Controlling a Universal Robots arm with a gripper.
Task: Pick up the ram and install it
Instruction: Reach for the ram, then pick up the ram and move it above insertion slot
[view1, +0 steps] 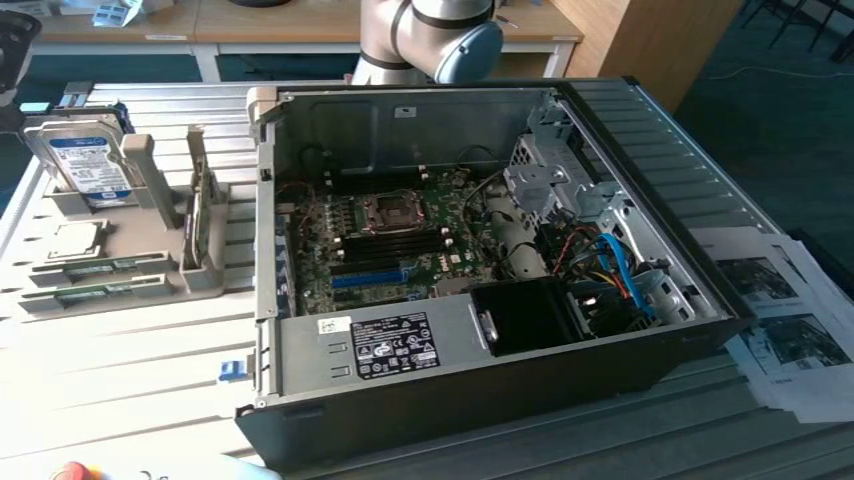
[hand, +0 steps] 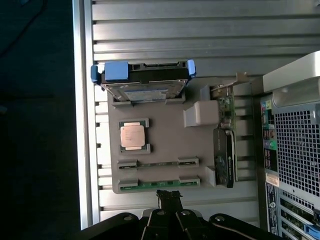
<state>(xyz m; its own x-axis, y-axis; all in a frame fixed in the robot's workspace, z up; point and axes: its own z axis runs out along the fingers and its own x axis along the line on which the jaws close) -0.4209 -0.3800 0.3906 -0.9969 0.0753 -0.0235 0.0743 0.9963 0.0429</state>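
- In the exterior view we see an open computer case (view1: 467, 260) on the slatted surface (view1: 120, 370). Its motherboard (view1: 387, 235) is exposed, with a long blue slot (view1: 367, 277) on it.
- Just beside the case, toward the exterior view's left, sits a grey holder (view1: 154, 215). The ram (view1: 96, 294) lies flat in its nearest slot, outside the case.
- On the same holder a hard drive (view1: 87, 160) stands upright at the far end. A processor chip (view1: 74, 240) lies between it and the ram, and an expansion card (view1: 198, 215) stands on edge toward the case.
- Part of the arm (view1: 434, 35) rises behind the case, and papers (view1: 787, 320) lie at the exterior view's right.
- In the wrist view we look down on the holder (hand: 165, 135). The ram (hand: 157, 184) is a green strip in the outermost slot, untouched.
- The claw (hand: 169, 196) is closed, its fingers together with nothing between them. Its tip appears near the holder's edge beside the ram.
- We also see the hard drive (hand: 142, 82), the processor chip (hand: 133, 136) and the case's perforated panel (hand: 295, 145).
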